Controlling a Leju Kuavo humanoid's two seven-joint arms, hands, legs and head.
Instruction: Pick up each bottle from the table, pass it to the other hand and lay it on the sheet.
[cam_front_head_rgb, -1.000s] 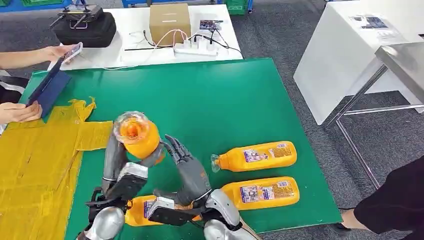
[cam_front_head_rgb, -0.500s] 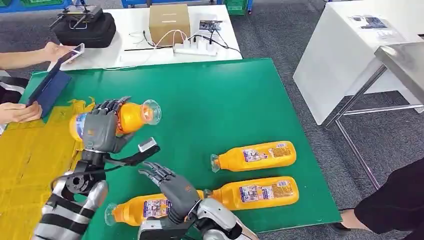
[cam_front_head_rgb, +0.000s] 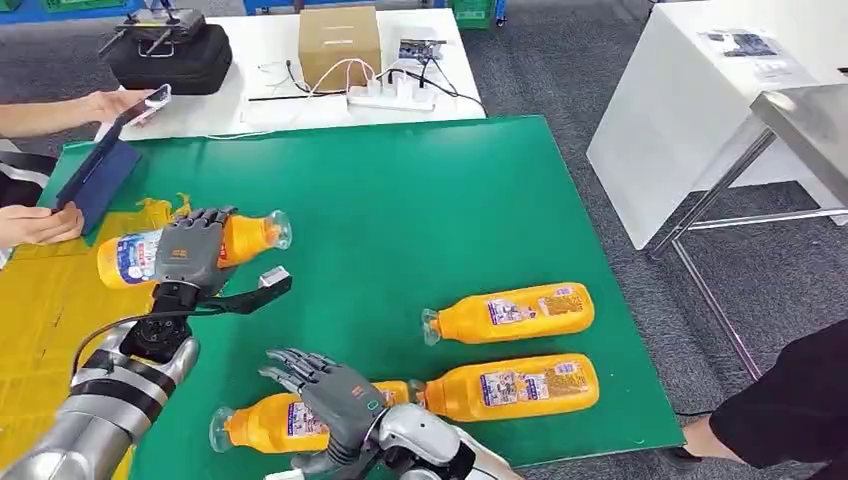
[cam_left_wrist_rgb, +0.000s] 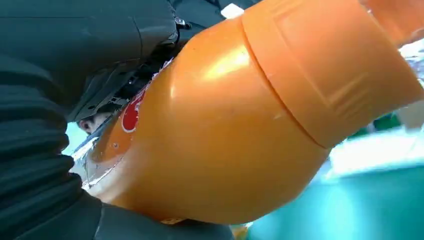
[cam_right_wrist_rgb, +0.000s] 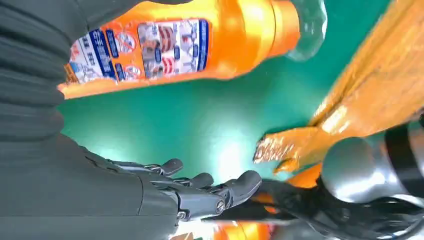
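My left hand (cam_front_head_rgb: 188, 256) grips an orange bottle (cam_front_head_rgb: 135, 253) lying sideways in the air over the edge of the yellow sheet (cam_front_head_rgb: 60, 330), its clear cap toward the table's middle. That bottle (cam_left_wrist_rgb: 240, 125) looms large in the left wrist view. My right hand (cam_front_head_rgb: 330, 392) hovers with fingers spread and nothing in them, above another orange bottle (cam_front_head_rgb: 265, 424) that lies near the table's front edge; the same bottle (cam_right_wrist_rgb: 170, 42) and the hand (cam_right_wrist_rgb: 200, 192) show in the right wrist view. Two more orange bottles (cam_front_head_rgb: 510, 312) (cam_front_head_rgb: 515, 385) lie on the green table (cam_front_head_rgb: 420, 210) to the right.
A person's hands hold a blue tablet (cam_front_head_rgb: 95, 180) and a phone (cam_front_head_rgb: 148, 104) at the table's far left corner. A white table (cam_front_head_rgb: 270, 60) behind carries a cardboard box (cam_front_head_rgb: 339, 42), a power strip and a black bag (cam_front_head_rgb: 165, 50). Another person stands at the lower right (cam_front_head_rgb: 780, 410).
My left hand swung the bottle from upright above the table to lying sideways and carried it left over the sheet. My right hand dropped back toward the front edge.
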